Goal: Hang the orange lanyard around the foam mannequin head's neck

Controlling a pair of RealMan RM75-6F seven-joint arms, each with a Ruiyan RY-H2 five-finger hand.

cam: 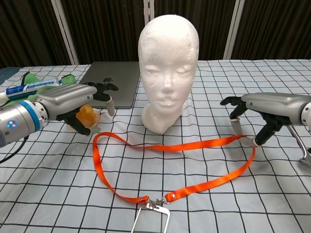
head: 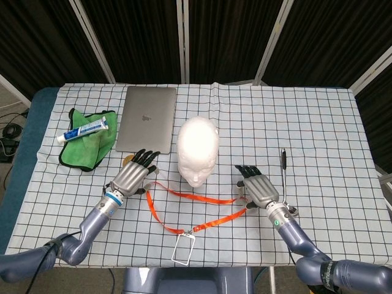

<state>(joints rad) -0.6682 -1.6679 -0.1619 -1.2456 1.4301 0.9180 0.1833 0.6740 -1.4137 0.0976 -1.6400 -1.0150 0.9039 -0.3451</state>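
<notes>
The white foam mannequin head (head: 198, 149) (cam: 168, 68) stands upright mid-table, facing me. The orange lanyard (head: 196, 197) (cam: 175, 146) lies in a long loop in front of it, with its metal clip and clear badge holder (head: 182, 248) (cam: 150, 218) at the near edge. My right hand (head: 257, 191) (cam: 265, 109) is at the loop's right bend and pinches the strap between thumb and a fingertip, so that end is slightly raised. My left hand (head: 133, 175) (cam: 73, 104) hovers with its fingers spread just behind the loop's left bend, touching nothing that I can see.
A closed silver laptop (head: 147, 119) (cam: 109, 82) lies behind the left hand. A green cloth (head: 86, 147) with a toothpaste tube (head: 82, 130) is at far left. A small orange dome (cam: 89, 114) sits mostly hidden under the left hand. A spoon (head: 285, 184) lies right of the right hand.
</notes>
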